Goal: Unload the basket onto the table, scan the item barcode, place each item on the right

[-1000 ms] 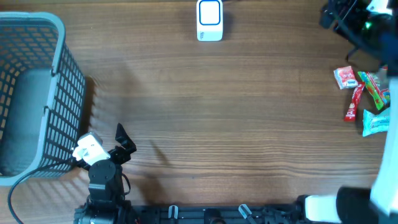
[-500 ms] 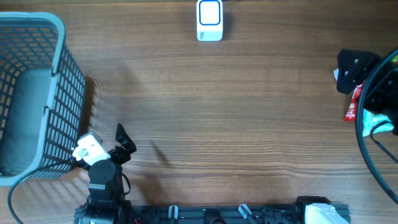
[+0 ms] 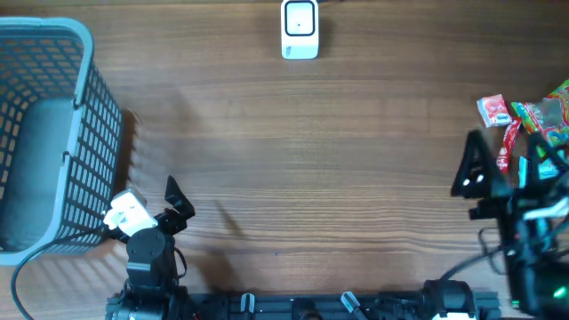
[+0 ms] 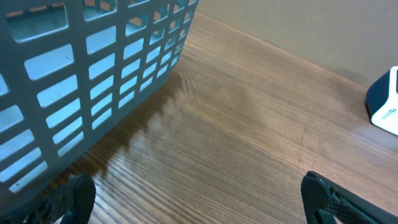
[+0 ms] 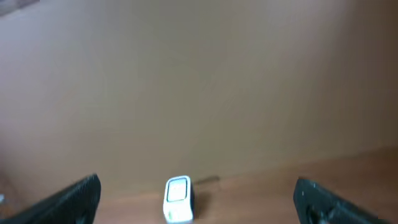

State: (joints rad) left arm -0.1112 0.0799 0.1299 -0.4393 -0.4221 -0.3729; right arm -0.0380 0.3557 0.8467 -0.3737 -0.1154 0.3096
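Tabletop (image 3: 311,178) stretches open between left-edge basket (image 3: 86,53) and right-edge snack packets (image 3: 494,110); left claw (image 4: 199,196) and right claw (image 5: 198,198) gape.

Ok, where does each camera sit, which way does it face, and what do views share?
Overhead: above the table, facing straight down; left claw by the basket, right claw by snack packets.
Left wrist: low, facing across the table past the basket; own fingertips at bottom corners.
Right wrist: facing the wall; own fingertips likewise.
Shared: the scanner, in all three.
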